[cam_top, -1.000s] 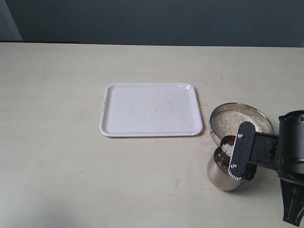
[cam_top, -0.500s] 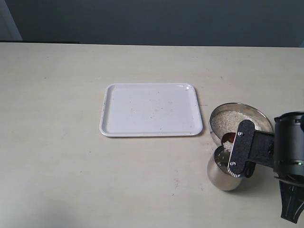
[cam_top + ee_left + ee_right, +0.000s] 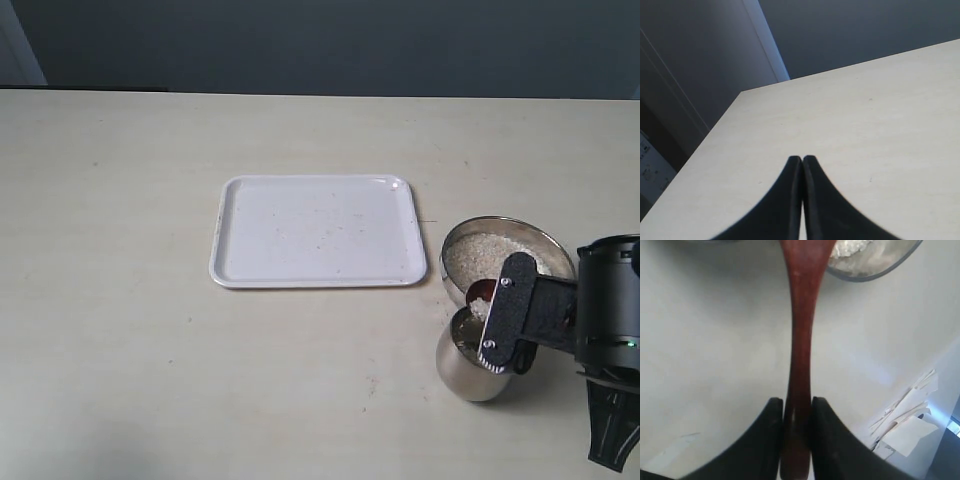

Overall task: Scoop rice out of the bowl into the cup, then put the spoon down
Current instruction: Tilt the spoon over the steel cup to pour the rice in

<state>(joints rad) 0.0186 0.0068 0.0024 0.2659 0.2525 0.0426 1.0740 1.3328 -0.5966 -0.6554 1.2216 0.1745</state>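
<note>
The wooden spoon point(image 3: 481, 292) is held by its handle point(image 3: 800, 340) in my right gripper point(image 3: 797, 402), which is shut on it. Its oval end hangs over the mouth of the steel cup point(image 3: 465, 378), with a little rice point(image 3: 477, 311) in it. The cup stands just in front of the steel bowl point(image 3: 500, 221), which holds a bed of rice point(image 3: 490, 255). The bowl's edge point(image 3: 875, 272) and rice point(image 3: 852, 247) also show in the right wrist view. The gripper's black body point(image 3: 510, 325) hides part of the cup. My left gripper point(image 3: 802, 159) is shut and empty over bare table, out of the exterior view.
A white rectangular tray point(image 3: 315, 282) lies to the left of the bowl, near the table's middle. The table's far edge point(image 3: 320, 95) meets a dark wall. Papers point(image 3: 910, 425) lie on the floor beyond the table edge in the right wrist view.
The right wrist has barely moved, and the spoon's end is still over the cup. Nothing else has moved.
</note>
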